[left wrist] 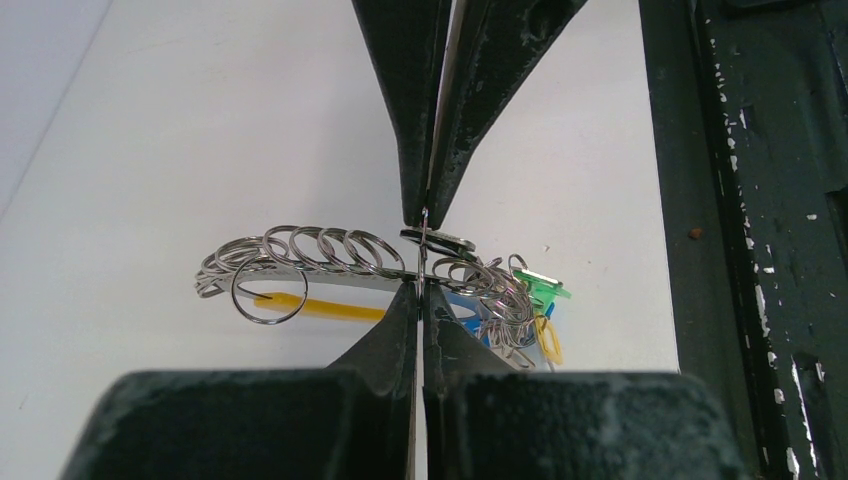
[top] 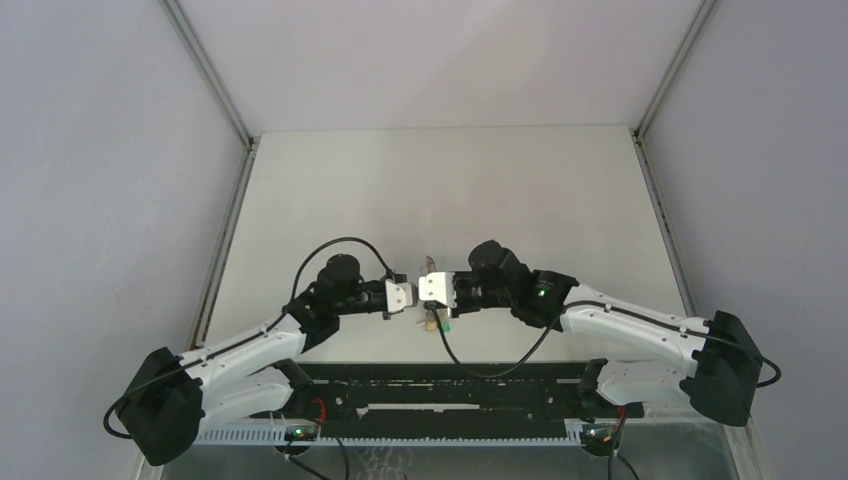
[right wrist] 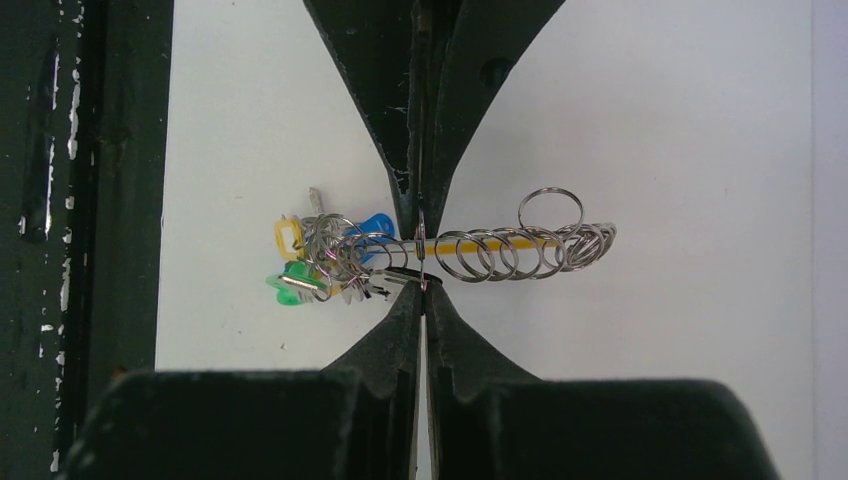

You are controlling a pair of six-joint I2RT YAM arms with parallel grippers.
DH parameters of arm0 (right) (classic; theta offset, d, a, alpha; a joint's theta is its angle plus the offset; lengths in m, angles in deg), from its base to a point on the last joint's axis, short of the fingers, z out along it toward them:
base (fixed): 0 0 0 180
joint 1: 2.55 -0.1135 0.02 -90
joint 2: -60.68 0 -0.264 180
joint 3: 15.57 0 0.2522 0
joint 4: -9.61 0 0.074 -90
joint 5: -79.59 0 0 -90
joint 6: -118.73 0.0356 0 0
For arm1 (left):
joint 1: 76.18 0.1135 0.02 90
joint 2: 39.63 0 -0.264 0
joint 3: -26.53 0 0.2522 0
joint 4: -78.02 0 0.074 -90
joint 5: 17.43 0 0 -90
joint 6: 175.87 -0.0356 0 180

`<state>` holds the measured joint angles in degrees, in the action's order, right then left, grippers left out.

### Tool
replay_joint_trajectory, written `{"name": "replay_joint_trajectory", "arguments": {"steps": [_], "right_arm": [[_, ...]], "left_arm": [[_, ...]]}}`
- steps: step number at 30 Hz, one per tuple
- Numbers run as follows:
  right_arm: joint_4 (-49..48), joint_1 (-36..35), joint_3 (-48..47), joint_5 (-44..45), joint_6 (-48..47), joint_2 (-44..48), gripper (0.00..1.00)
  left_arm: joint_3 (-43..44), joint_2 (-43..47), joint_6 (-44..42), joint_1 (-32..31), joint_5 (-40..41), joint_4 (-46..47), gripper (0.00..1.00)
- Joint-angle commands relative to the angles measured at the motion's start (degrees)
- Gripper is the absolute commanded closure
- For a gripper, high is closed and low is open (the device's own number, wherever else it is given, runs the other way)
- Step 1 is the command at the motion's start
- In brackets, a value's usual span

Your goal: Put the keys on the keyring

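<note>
Silvery keyring (left wrist: 320, 274), in left fingers (left wrist: 400, 100), right fingers (right wrist: 370, 80)

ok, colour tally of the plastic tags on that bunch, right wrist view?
Tags on the keyring, as far as they show:
green tag: 1
blue tag: 1
yellow tag: 1
Total: 3
The yellow band is not counted, and the rings may hide more.

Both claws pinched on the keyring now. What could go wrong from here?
Left claw and right claw pinch only thin wire of the keyring at their very tips; it could slip out.
The claws meet nose to nose; opposing pulls may twist the ring or make them collide.
The crowded tags could snag.
</note>
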<state>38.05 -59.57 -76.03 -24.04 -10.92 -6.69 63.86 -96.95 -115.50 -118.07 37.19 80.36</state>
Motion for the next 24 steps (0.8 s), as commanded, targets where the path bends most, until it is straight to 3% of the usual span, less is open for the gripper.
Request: {"name": "replay_joint_trajectory", "arguments": {"steps": [1,24], "right_arm": [[-0.77,0.11,-3.82,-2.58,-0.21,-0.67,1.00],[-0.22,-0.21,-5.23,-3.43,0.28,-2.10,1.00]], "left_arm": [[-0.21,0.69,-1.35,-0.73,-2.22,3.14,1.00],[-0.74,2.15,-0.27,-1.27,-0.56,4.29,1.00]]}}
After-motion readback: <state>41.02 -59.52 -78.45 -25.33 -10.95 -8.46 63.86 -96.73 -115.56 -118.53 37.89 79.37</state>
